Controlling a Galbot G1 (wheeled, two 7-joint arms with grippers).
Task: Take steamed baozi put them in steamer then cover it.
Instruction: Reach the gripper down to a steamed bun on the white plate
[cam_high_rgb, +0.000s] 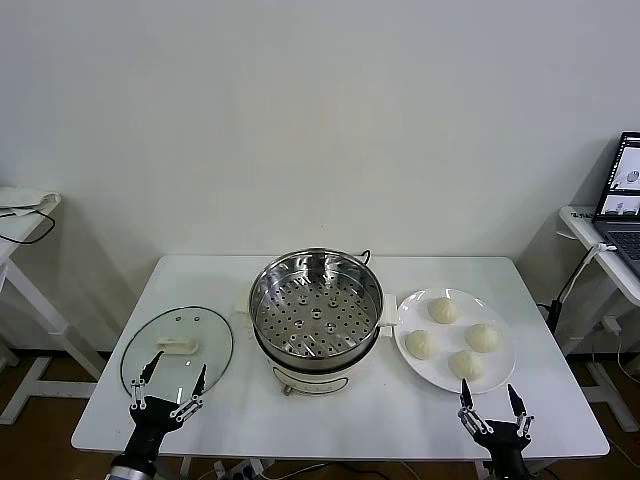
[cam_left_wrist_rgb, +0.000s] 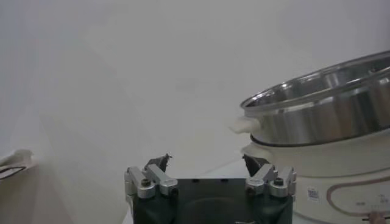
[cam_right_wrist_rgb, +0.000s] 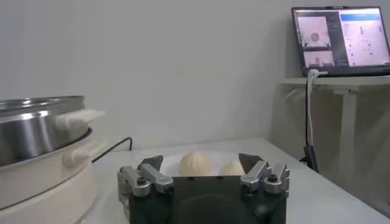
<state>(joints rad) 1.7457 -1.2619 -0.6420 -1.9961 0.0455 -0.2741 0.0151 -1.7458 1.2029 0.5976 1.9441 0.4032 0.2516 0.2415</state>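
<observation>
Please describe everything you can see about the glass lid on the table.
The glass lid is round and transparent with a metal-looking rim and a cream-white knob near its middle. It lies flat on the white table, to the left of the steamer, apart from it. Nothing holds it; the open left gripper is at its near edge.

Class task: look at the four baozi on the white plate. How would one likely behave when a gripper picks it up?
Each baozi looks puffy and smooth, so it probably squashes under a firm pinch. Being small, it is likely light. Its domed shape on the flat plate suggests it may roll or slide if nudged sideways.
</observation>
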